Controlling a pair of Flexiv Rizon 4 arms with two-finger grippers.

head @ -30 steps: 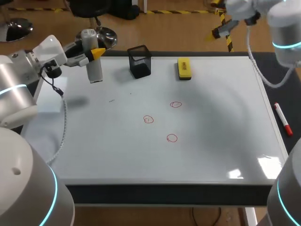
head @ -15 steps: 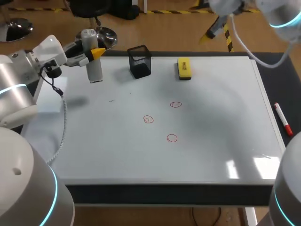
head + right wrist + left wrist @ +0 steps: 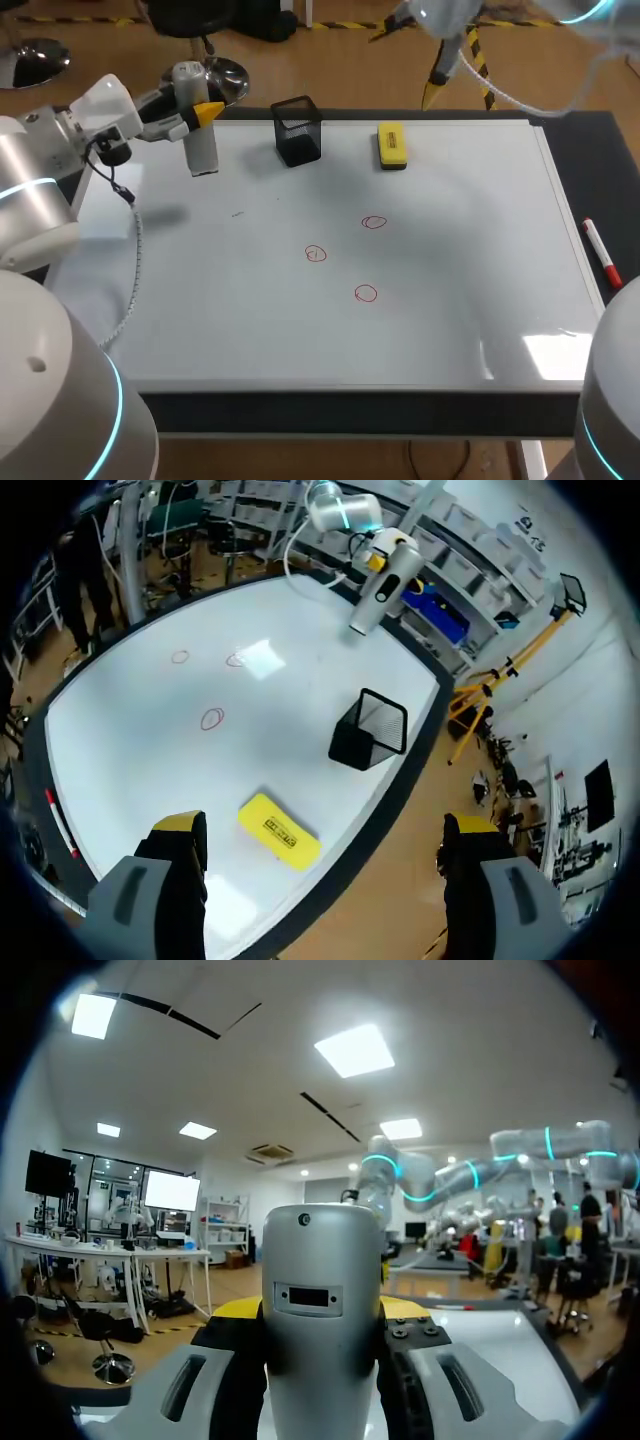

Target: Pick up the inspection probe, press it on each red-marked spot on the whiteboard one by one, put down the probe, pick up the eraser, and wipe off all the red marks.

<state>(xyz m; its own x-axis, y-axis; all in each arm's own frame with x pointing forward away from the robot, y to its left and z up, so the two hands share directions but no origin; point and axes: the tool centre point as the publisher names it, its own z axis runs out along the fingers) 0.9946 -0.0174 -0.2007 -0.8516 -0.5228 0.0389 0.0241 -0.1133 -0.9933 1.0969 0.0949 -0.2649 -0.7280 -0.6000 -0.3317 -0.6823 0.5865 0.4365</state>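
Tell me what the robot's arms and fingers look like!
The left arm and right arm are fat, round, silver-grey tubes with glowing blue-green rings. A thin grey cable hangs along the left one. The left gripper and right gripper each have two grey fingers with bright yellow tips.

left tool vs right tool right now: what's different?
1. Left tool is shut on the inspection probe; right tool is open and empty.
2. Left tool is over the whiteboard's far left corner, holding the probe upright; right tool is high above the board's far edge, near the eraser.
Shared: both have yellow fingertips, and neither is over the red marks.
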